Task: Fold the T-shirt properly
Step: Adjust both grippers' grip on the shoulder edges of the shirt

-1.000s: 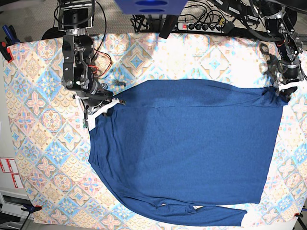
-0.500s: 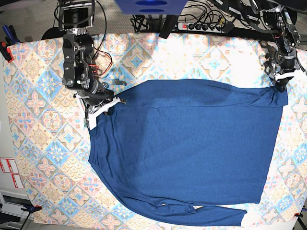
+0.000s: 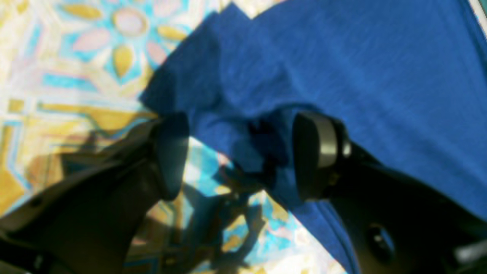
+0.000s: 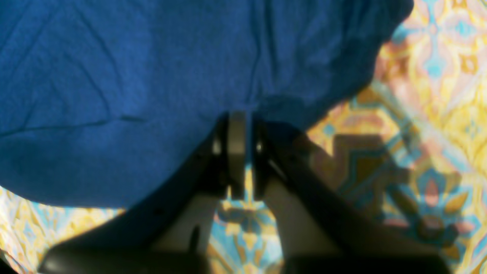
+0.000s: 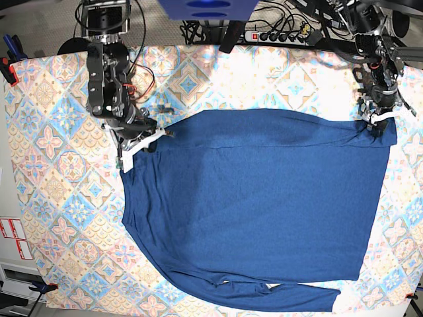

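Note:
The dark blue T-shirt (image 5: pixel 264 205) lies spread flat on the tablecloth, with one sleeve (image 5: pixel 284 295) lying along its near edge. In the base view my right gripper (image 5: pixel 141 143) is at the shirt's far left corner, shut on the fabric. The right wrist view shows the two fingers pressed together with the shirt's edge (image 4: pixel 266 102) pinched at the gripper (image 4: pixel 237 118). My left gripper (image 5: pixel 378 123) is at the far right corner. In the left wrist view it (image 3: pixel 243 156) stands open, jaws wide apart, with a rumpled corner of the T-shirt (image 3: pixel 380 76) lying loose between them.
A pastel patterned tablecloth (image 5: pixel 59 172) covers the table. A power strip (image 5: pixel 281 34) and cables run along the far edge. Clamps (image 5: pixel 8 66) grip the cloth's left edge. Red-and-white labels (image 5: pixel 14 238) sit off the table at the lower left.
My left gripper has opened wider and come down toward the shirt's far right corner, shifting slightly left. My right gripper, still shut on its corner, has crept a little toward the far edge.

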{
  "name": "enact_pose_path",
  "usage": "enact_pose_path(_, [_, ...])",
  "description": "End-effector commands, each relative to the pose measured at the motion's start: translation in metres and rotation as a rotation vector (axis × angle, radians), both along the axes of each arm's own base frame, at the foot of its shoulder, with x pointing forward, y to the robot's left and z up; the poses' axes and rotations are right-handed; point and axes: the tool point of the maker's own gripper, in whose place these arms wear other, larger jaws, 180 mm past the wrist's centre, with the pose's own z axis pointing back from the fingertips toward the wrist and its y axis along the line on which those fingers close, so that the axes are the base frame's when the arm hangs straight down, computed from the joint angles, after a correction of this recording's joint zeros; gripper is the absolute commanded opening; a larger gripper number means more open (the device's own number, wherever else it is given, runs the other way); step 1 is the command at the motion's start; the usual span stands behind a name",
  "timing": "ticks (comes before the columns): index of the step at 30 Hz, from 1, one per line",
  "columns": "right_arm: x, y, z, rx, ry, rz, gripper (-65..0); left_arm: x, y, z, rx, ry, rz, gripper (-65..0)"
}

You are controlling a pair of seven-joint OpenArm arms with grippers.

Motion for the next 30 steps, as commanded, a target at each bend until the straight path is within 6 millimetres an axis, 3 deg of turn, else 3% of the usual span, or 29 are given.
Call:
enact_pose_path(1, [0.011, -0.002, 0.013, 0.000, -0.050, -0.002, -61.9, 0.005, 0.011, 0.011, 0.027, -0.022, 0.002, -23.4])
enact_pose_path(7, [0.011, -0.001, 0.013, 0.000, -0.050, -0.001, -61.9, 0.008, 0.006, 0.009, 0.012, -0.021, -0.001, -23.4])
enact_pose_path(16, [0.010, 0.006, 0.013, 0.015, -0.050, 0.002, -61.9, 0.044, -0.016, 0.013, -0.028, -0.043, -0.071, -23.5])
enact_pose_path(22, [0.017, 0.008, 0.031, 0.017, -0.102, 0.008, -61.9, 0.050, -0.021, 0.011, -0.038, -0.042, -0.081, -24.8])
enact_pose_path(26, [0.011, 0.009, 0.031, 0.017, -0.099, 0.012, -61.9, 0.051, -0.021, 0.010, -0.042, -0.042, -0.080, -40.1])
enact_pose_path(29, [0.004, 0.010, 0.026, 0.017, -0.082, 0.014, -61.8, 0.050, -0.021, 0.010, -0.042, -0.040, -0.080, -60.7])
enact_pose_path(30, [0.000, 0.010, 0.023, 0.017, -0.071, 0.014, -61.5, 0.050, -0.021, 0.009, -0.043, -0.039, -0.080, -65.0])
